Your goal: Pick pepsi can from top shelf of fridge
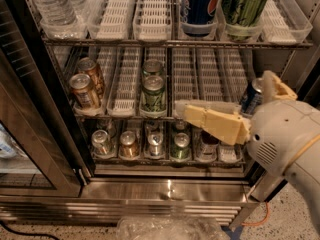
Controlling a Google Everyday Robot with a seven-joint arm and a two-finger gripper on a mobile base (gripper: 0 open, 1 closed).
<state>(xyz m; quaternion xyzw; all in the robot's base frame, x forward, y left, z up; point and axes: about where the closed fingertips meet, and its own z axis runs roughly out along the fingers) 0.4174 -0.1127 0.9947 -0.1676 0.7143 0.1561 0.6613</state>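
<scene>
Pincer (195, 115) low, in front of middle rack; fully open. Pepsi can (199, 6) stands on top shelf (125, 42), just beside green can (243, 4). Raise your pincer clear of shelf rail, centre on pepsi can body, avoid green can.

Pale speckled floor (287, 211) lies along the bottom edge, with an orange cable (261, 215) and crumpled clear plastic (170, 229) on it. The end effector (181, 110) hangs right of centre.
</scene>
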